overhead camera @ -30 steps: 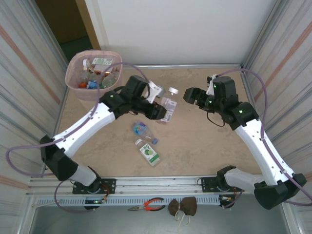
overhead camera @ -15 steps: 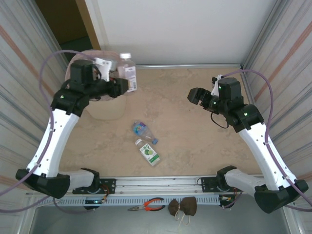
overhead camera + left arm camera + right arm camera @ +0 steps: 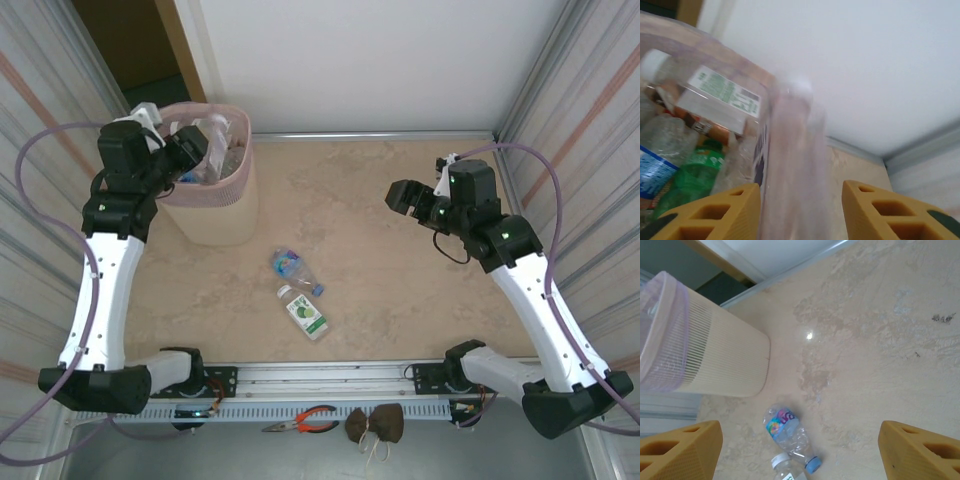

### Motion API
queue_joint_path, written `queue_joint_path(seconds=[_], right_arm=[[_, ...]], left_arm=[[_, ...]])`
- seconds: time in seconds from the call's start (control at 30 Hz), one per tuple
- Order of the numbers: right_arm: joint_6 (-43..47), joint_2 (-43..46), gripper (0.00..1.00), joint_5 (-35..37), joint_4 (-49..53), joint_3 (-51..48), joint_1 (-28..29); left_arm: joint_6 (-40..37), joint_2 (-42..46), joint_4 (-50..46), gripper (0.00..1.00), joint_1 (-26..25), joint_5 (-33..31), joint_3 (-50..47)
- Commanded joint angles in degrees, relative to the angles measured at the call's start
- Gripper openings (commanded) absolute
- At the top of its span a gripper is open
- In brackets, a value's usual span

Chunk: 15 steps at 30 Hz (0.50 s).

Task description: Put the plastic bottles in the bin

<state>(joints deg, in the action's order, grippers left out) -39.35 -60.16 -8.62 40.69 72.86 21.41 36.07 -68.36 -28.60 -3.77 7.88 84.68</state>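
Observation:
The bin (image 3: 215,205), pale pink at the rim and cream below, stands at the table's far left and holds several plastic bottles (image 3: 695,170). My left gripper (image 3: 195,152) hovers over its mouth. A clear bottle (image 3: 216,148) with a white cap (image 3: 800,87) hangs blurred between the fingers (image 3: 725,210); the jaws are open, with a gap on its right side. Two more bottles lie mid-table: a blue-capped one (image 3: 293,267) (image 3: 787,432) and a white-capped, green-labelled one (image 3: 306,312). My right gripper (image 3: 405,197) is open and empty, high above the table at right.
Corrugated walls close both sides and a white wall the back. Red-handled pliers (image 3: 300,420) and a brown object (image 3: 375,424) lie on the front rail below the arm bases. Bare table stretches between the bin (image 3: 715,355) and the right arm.
My left arm swung up and left from mid-table, carrying the clear bottle over the bin, and its jaws have widened. The right arm barely moved.

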Motion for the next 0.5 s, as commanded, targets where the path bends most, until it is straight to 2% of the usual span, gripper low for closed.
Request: queue_joint_path(seconds=[0.0, 0.17, 0.47], right_arm=[[1.38, 1.84, 0.8, 0.61, 0.97, -0.51, -0.51], [1.38, 3.16, 0.81, 1.06, 1.41, -1.16, -0.76], [1.38, 5.91, 0.81, 1.69, 2.2, -2.94, -1.78]], left_arm=[[8.51, -1.0, 3.33, 0.44, 1.11, -9.83, -0.05], [12.59, -5.19, 5.49, 0.38, 3.12, -8.56, 1.33], [10.36, -10.96, 5.6, 0.37, 4.43, -6.55, 5.08]])
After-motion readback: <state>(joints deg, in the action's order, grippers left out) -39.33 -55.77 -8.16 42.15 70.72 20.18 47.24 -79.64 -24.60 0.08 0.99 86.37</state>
